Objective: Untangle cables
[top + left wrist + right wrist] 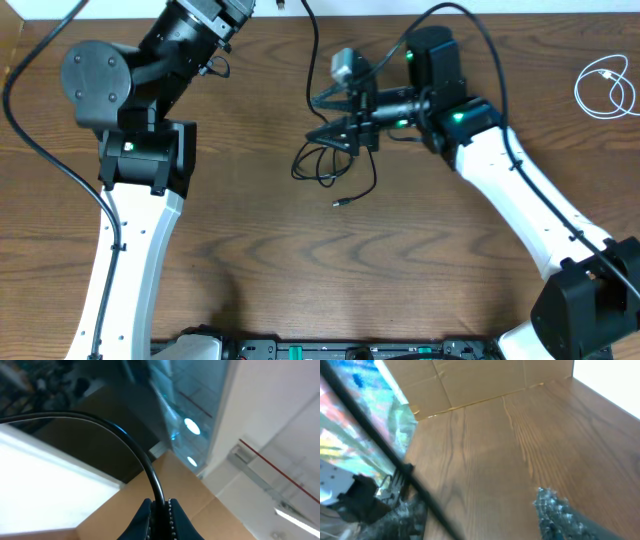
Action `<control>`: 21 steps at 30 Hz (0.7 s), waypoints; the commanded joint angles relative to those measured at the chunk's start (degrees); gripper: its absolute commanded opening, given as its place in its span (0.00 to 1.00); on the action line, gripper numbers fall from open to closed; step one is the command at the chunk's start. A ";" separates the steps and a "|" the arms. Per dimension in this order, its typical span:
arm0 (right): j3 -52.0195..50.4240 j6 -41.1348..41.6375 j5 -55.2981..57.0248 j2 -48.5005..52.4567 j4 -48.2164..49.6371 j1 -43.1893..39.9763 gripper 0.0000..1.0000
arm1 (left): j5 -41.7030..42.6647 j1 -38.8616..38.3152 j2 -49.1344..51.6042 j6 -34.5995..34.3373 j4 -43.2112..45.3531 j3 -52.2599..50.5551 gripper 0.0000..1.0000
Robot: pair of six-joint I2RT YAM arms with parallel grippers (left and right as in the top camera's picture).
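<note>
The black cable [322,165] lies in a loose tangle at the table's middle, with one plug end [340,203] free on the wood. A strand rises from the tangle to the top edge of the overhead view. My left gripper [161,510] is shut on this black cable [125,440] and held high, mostly past the top edge of the overhead view [238,10]. My right gripper [322,117] is open just above the tangle. In the right wrist view its jaws [482,512] are wide apart and the black cable [380,445] crosses by the left finger. The white cable [605,85] lies coiled at the far right.
A small grey camera block [345,65] sits on the right wrist. Thick black arm wires [30,110] loop at the left. A cardboard wall [480,380] stands at the table's left edge. The arm bases stand at the front edge.
</note>
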 commanded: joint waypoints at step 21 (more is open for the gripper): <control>10.29 43.25 42.40 -11.17 -19.56 -4.22 0.01 | -8.11 0.20 4.61 51.65 -59.49 1.31 0.41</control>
